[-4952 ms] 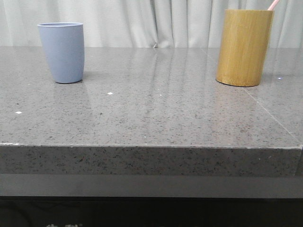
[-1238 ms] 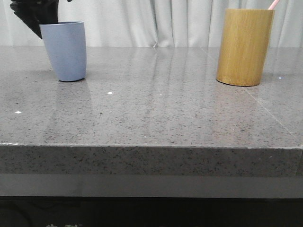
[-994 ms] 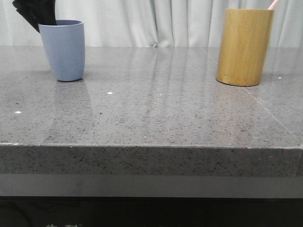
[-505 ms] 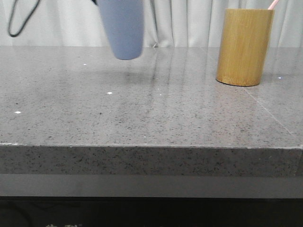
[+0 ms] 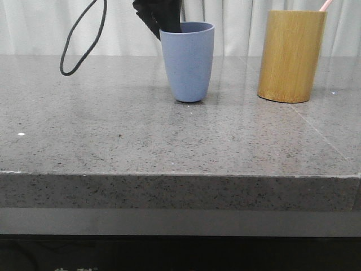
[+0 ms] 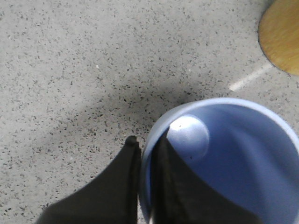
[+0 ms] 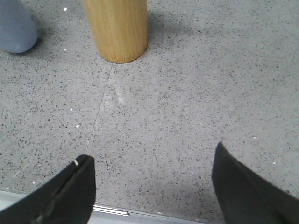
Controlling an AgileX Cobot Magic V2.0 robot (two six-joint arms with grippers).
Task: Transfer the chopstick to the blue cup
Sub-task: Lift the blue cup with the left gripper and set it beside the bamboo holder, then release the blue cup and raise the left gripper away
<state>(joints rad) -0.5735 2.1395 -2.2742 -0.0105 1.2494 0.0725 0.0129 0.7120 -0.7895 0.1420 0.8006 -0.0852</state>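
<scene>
Front view: a matte blue cup (image 5: 187, 62), tapering toward its base, stands upright on a speckled grey stone table (image 5: 169, 141). At its 3 o'clock, well apart, stands a taller tan bamboo holder (image 5: 291, 55), cylindrical with fine vertical grain. A thin pale pink chopstick (image 5: 325, 5) pokes from the holder's rim at 1 o'clock; only its slender tip shows. The left gripper (image 5: 161, 18), black, clamps the cup's rim at 10 o'clock, with a looped black cable (image 5: 79, 42) hanging at 9 o'clock.

Left wrist view: one finger lies outside the cup wall (image 6: 219, 154), the other inside, pinching the thin rim between them.

Right wrist view: the right gripper (image 7: 152, 186) hangs with fingers spread wide, holding nothing, above bare stone near the table edge.
</scene>
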